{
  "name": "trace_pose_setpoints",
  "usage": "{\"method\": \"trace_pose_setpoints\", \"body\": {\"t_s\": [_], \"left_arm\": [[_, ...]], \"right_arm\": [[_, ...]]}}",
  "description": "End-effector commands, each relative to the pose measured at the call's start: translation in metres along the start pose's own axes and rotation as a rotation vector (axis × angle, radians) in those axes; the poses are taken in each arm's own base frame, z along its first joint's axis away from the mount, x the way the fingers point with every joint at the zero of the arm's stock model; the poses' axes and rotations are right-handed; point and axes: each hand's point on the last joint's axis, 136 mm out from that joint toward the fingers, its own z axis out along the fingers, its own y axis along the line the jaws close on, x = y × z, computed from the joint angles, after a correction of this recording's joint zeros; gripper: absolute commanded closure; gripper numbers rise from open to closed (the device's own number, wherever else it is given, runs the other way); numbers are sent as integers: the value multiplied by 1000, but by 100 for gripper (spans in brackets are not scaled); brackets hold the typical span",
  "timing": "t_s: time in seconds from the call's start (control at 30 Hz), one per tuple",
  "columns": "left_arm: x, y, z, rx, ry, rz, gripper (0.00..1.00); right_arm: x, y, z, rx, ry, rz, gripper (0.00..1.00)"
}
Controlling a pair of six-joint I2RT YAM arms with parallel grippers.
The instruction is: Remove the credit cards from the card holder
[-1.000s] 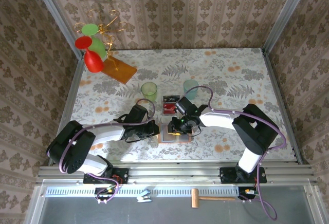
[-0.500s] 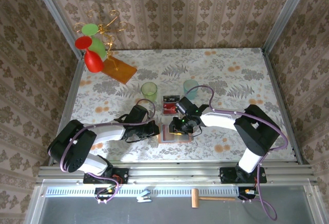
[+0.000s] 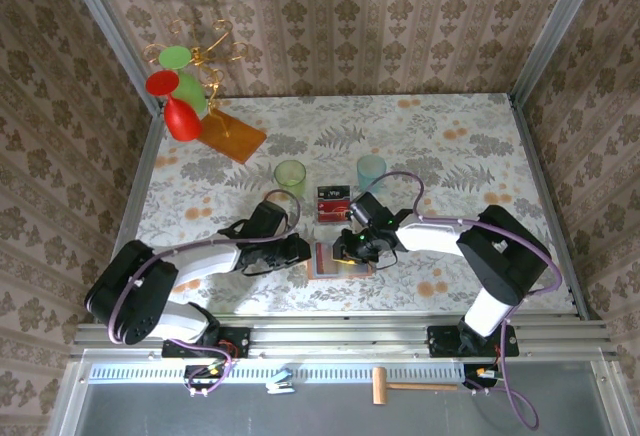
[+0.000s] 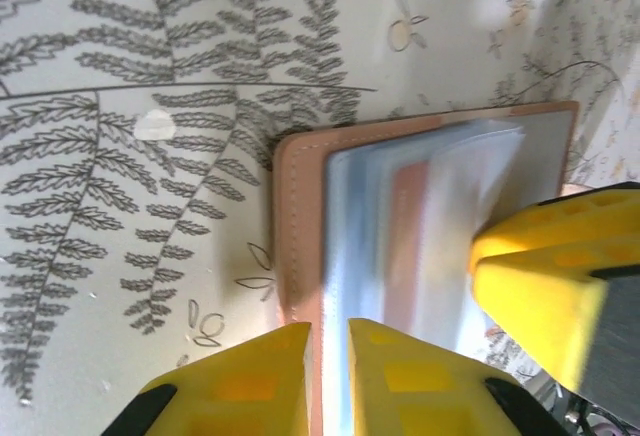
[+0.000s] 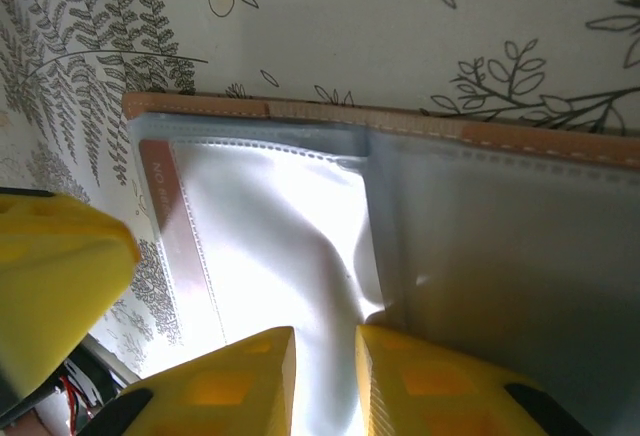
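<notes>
On the table (image 4: 120, 156), left hand (image 4: 328, 344) and right hand (image 5: 325, 348) — both part open — are just over the card holder (image 4: 296, 216).

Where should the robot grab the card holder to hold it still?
Probably by the tan stitched leather border on its left side, coming in low from the left. The card holder lies open and flat on the table, and that thin border pokes out past the shiny clear sleeves.
</notes>
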Motion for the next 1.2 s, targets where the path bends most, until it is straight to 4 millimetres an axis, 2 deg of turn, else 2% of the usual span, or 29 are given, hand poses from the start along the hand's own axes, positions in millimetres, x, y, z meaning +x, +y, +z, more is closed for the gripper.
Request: {"method": "trace_pose_setpoints", "body": {"t_s": [0.0, 0.13, 0.23, 0.4, 0.53, 0.9, 1.17], "left_arm": [[-8, -20, -11, 26, -27, 29, 78], [-13, -40, -14, 68, -44, 43, 73], [-13, -49, -8, 87, -33, 50, 66], [-8, -52, 9, 109, -4, 25, 62], [-5, -43, 18, 73, 8, 12, 62], [-3, -34, 26, 50, 17, -4, 62], [-2, -39, 29, 70, 21, -5, 76]], "right_arm": [[2, -1, -3, -37, -1, 27, 78], [3, -2, -2, -68, 0, 42, 78], [3, -5, -1, -80, 2, 56, 78], [2, -9, 1, -108, 1, 78, 79], [1, -12, 1, -129, 1, 98, 79], [2, -14, 3, -187, 15, 134, 80], [2, -14, 4, -197, 17, 141, 80]]}}
